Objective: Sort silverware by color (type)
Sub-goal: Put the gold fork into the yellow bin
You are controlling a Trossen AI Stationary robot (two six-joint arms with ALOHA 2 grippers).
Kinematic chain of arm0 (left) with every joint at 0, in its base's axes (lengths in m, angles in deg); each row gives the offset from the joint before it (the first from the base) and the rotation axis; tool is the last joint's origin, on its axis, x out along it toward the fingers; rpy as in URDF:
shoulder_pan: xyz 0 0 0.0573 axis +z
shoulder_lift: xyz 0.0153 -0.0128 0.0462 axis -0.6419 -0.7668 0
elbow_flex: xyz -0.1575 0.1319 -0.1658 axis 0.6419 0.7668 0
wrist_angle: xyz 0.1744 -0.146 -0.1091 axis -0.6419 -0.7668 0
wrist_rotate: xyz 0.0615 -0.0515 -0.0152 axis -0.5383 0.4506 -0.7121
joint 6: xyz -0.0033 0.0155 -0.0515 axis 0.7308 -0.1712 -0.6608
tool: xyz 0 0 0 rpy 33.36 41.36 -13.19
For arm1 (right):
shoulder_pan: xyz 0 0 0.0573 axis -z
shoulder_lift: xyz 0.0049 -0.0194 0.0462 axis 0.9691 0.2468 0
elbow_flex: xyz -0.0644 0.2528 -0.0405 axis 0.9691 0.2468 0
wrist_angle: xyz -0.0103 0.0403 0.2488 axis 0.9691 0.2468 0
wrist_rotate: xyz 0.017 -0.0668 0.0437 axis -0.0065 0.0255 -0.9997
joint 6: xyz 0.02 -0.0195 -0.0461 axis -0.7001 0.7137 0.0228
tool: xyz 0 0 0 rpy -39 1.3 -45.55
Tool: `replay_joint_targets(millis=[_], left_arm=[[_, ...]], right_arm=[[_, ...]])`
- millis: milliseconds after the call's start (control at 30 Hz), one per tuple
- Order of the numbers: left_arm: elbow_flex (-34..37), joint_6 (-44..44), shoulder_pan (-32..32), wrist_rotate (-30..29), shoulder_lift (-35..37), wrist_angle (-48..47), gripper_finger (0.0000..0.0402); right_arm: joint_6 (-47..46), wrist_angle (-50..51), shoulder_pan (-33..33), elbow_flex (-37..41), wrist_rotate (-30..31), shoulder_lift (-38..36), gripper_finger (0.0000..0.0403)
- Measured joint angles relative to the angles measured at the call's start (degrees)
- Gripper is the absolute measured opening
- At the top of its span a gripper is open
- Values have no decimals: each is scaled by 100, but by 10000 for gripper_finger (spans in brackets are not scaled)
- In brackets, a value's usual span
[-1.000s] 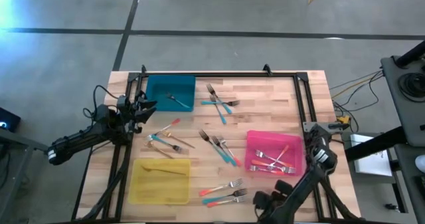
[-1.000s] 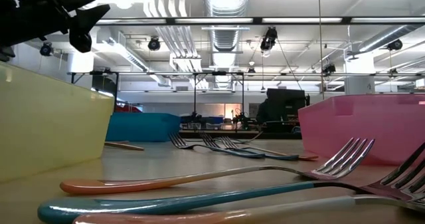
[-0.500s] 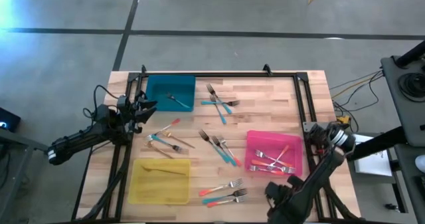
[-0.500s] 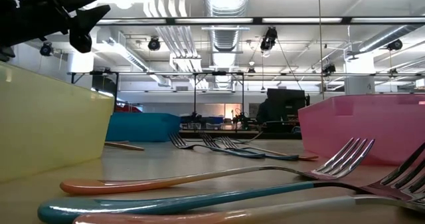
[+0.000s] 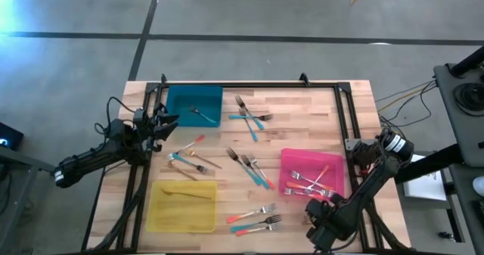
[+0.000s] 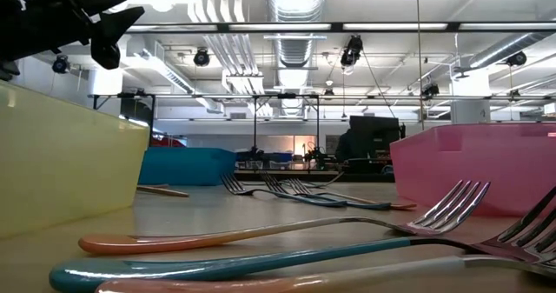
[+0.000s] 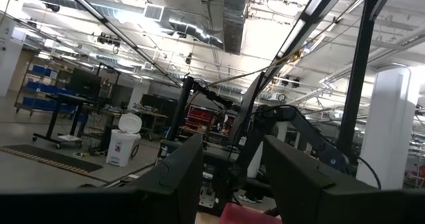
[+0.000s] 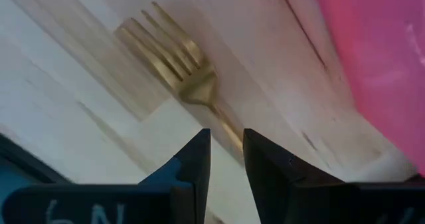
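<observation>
A pale wooden table fills the middle of the high view. On it sit a teal tray at upper left, a yellow tray at lower left and a pink tray at right. Loose forks (teal, pink and gold handles) lie scattered across the centre, top and bottom.

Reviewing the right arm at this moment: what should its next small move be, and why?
Probably lower the right gripper and close it. Its fingers look part open over the handle of a gold fork, right beside the pink tray, which is the wrong colour for it. The left gripper waits open by the teal tray.
</observation>
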Motion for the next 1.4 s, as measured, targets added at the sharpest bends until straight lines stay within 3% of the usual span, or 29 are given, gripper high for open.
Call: replay_joint_targets(millis=[867,1400], left_arm=[[0,-1,0,0,0,1,141],[0,-1,0,-1,0,1,141]], right_arm=[[2354,-674,-6,492,-180,9,81],[2653,-769,-8,308,-177,0,81]])
